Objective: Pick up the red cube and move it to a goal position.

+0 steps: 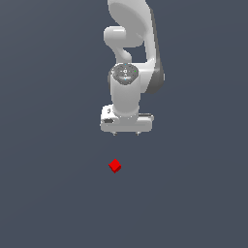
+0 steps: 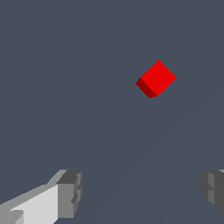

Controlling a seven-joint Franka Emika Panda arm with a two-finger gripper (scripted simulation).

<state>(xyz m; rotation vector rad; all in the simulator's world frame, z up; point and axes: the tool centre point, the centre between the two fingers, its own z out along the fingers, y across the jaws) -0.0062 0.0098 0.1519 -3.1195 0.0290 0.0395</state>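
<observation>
One red cube (image 1: 115,165) is lying alone on the flat grey surface (image 1: 48,193), turned so that a corner is pointing toward the exterior camera. The gripper (image 1: 126,133) is hanging above it, not touching it. Its fingers (image 2: 70,192) are standing wide apart and are holding nothing; the cube (image 2: 156,78) is sitting clear of them.

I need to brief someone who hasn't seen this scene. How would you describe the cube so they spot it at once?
Find the white robot arm hanging over the flat dark grey floor. Just beyond its open gripper, apart from the fingers, sits the red cube, turned corner-on in the exterior view. It is the only bright-coloured thing there, and far smaller than the gripper.
</observation>
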